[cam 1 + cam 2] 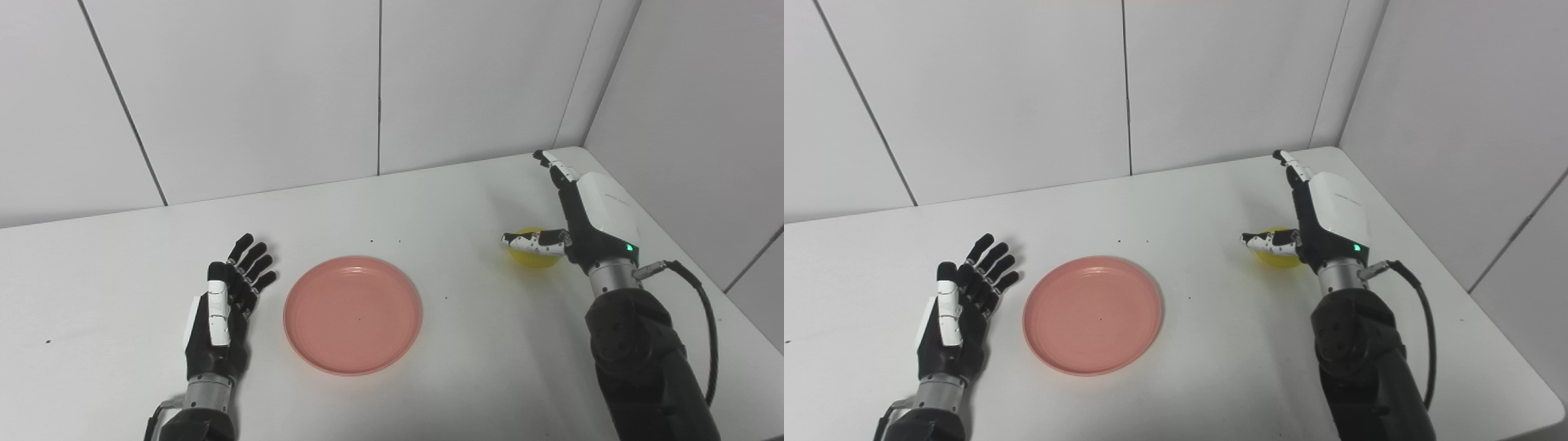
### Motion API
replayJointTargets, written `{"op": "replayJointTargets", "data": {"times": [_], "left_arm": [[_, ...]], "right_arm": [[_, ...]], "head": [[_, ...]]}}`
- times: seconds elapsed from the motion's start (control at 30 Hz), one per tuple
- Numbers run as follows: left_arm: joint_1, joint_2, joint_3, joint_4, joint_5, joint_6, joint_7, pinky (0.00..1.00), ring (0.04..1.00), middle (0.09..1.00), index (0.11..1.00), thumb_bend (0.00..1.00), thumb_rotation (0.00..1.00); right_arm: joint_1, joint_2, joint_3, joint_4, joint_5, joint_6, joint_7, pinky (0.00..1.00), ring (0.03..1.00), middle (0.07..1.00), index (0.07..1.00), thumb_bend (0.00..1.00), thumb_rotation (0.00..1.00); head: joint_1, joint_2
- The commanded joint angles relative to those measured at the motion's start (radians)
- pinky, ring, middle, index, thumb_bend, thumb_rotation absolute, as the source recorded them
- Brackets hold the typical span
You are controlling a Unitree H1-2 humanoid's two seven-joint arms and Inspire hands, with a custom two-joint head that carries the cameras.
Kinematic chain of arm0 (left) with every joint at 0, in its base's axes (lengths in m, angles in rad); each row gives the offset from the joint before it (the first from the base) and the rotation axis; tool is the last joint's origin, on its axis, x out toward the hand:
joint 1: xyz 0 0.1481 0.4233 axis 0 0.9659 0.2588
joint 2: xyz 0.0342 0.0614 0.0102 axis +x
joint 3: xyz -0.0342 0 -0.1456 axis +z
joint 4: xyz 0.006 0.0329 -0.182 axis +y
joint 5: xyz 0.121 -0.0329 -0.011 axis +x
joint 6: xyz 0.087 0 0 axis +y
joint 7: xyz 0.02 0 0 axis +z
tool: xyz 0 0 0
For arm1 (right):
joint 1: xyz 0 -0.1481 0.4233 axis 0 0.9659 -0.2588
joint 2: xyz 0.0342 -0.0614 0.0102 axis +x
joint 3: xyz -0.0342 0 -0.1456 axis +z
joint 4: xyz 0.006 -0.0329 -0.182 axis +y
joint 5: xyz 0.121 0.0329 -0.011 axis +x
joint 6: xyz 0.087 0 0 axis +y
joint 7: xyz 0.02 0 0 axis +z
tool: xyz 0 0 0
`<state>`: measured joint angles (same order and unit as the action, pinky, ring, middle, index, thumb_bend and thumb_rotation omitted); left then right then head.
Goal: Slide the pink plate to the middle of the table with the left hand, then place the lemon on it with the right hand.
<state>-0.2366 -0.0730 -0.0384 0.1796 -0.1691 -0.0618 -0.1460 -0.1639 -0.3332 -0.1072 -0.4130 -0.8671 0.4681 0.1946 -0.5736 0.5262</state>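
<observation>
The pink plate (pixel 353 315) lies flat on the white table (pixel 429 208), close to its middle, so the sliding step looks done or nearly so. The left hand (pixel 222 312) rests just beside the plate at its nine o'clock, not touching it, palm turned toward the rim with its fingers stretched out and spread, holding nothing. That flat, open pose suits a push against the plate's edge rather than a grasp, and the small gap suggests the hand is clear of the plate for now.

The lemon (pixel 534 252) sits on the table at about two o'clock from the plate, well apart from it and near the table's right edge. The right hand (pixel 582 214) stands over it with the wrist at five o'clock and the fingers pointing away toward eleven o'clock, straight and unbent. Its thumb (pixel 536 241) reaches across the top of the lemon toward nine o'clock, while the palm stands at the fruit's three o'clock side. The hand is spread, not closed on the lemon; whether the thumb actually touches the peel cannot be told. This looks like the setup for a grasp: the fingers would need to curl round the far side before any lift toward the plate.
</observation>
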Motion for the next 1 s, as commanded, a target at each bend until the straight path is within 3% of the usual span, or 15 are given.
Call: {"op": "replayJointTargets", "data": {"times": [0.0,0.13,0.33,0.73,0.97], "left_arm": [[0.013,0.011,0.006,0.029,-0.003,-0.034,-0.010,0.84,0.872,0.875,0.867,0.80,1.00],[0.013,0.011,0.013,0.035,-0.006,-0.036,-0.007,0.83,0.862,0.864,0.853,0.80,1.00],[0.008,0.010,0.026,0.048,-0.016,-0.035,-0.009,0.81,0.843,0.847,0.834,0.80,0.98],[0.016,0.014,0.021,0.038,-0.014,-0.033,-0.021,0.82,0.853,0.856,0.846,0.79,1.00],[0.022,0.009,0.023,0.020,-0.011,-0.024,-0.015,0.81,0.847,0.852,0.844,0.79,0.98]], "right_arm": [[-0.048,-0.025,-0.024,0.013,-0.024,0.001,0.019,0.72,0.825,0.869,0.881,0.92,0.17],[-0.062,-0.017,-0.044,0.060,-0.038,0.001,0.044,0.73,0.837,0.875,0.883,0.91,0.17],[-0.067,-0.005,-0.059,0.127,-0.013,0.001,0.020,0.74,0.846,0.869,0.875,0.94,0.16],[-0.064,-0.032,-0.024,0.229,0.029,-0.004,-0.027,0.71,0.817,0.867,0.868,0.93,0.18],[-0.065,-0.033,-0.002,0.272,0.035,-0.001,-0.060,0.68,0.774,0.838,0.840,0.91,0.10]], "head": [[-0.006,-0.001],[-0.010,-0.003],[-0.015,-0.005],[-0.008,0.003],[-0.003,0.013]]}}
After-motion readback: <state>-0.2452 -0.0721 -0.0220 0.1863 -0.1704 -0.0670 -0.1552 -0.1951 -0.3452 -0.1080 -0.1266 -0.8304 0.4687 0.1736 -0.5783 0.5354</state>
